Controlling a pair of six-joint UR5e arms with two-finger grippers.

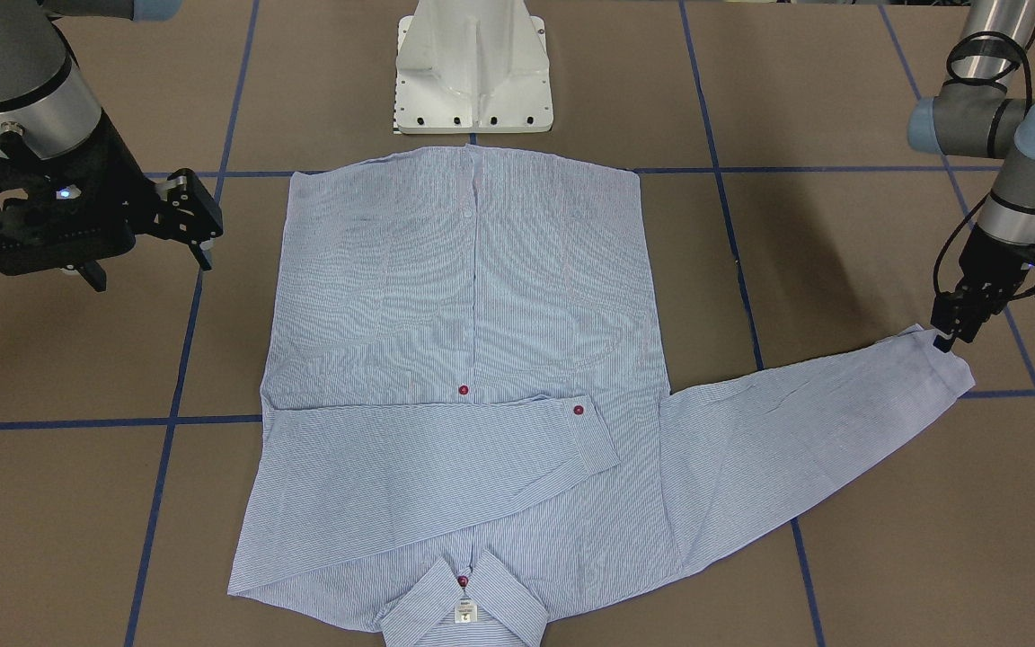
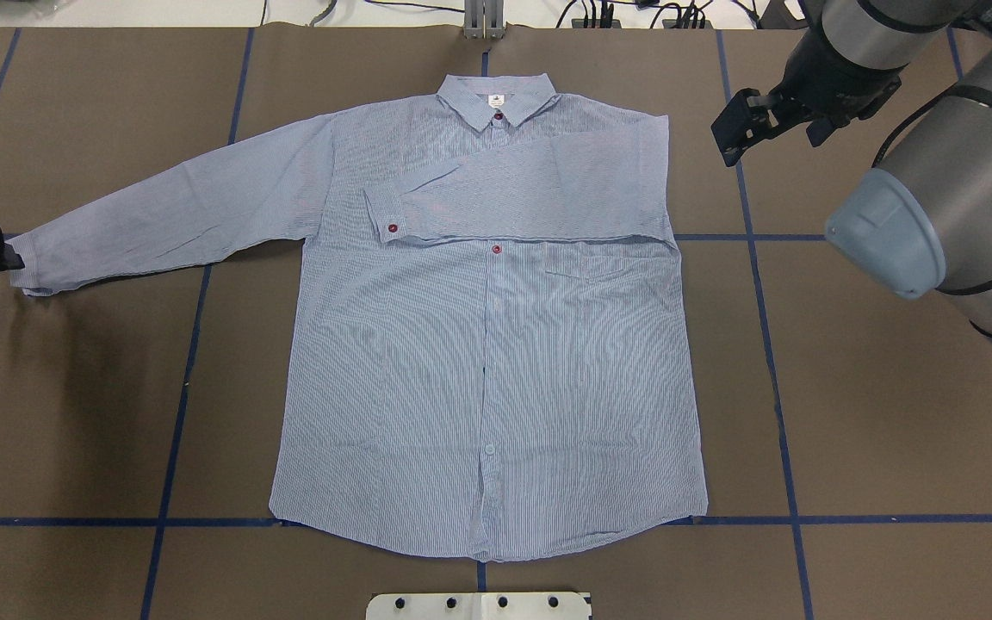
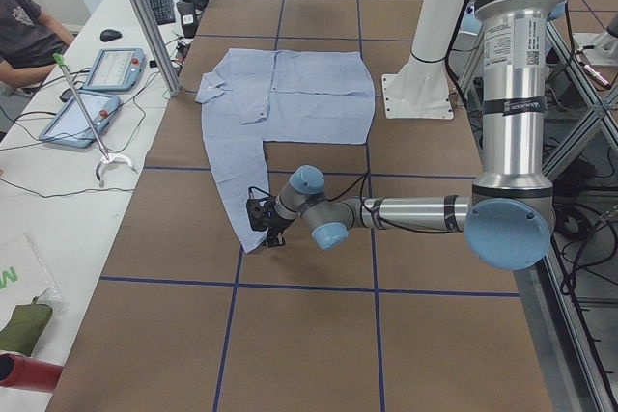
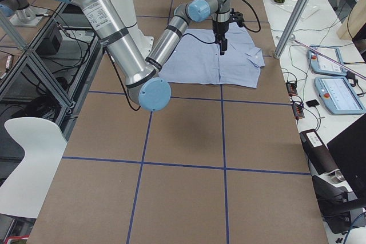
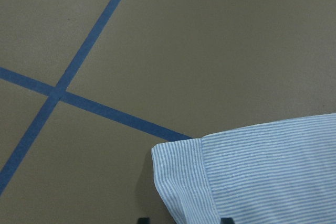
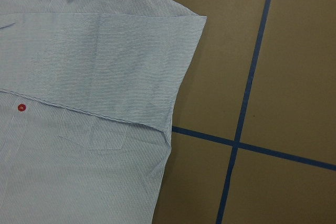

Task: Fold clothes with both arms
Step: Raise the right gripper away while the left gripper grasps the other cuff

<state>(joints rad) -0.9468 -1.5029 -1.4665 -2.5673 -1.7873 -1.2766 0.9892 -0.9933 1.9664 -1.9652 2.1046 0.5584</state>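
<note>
The light blue striped shirt is laid flat, front up, at the middle of the brown table, with its collar at 12 o'clock in the overhead view. One sleeve is folded across the chest. The other is stretched toward 9 o'clock, where its cuff is met by the left gripper; that gripper's fingers are part open. The right gripper is held near the shirt at 2 o'clock, fingers spread wide.

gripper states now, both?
Left gripper: part open, astride the sleeve cuff, not clamped.
Right gripper: open, empty, beside the shirt.
</note>
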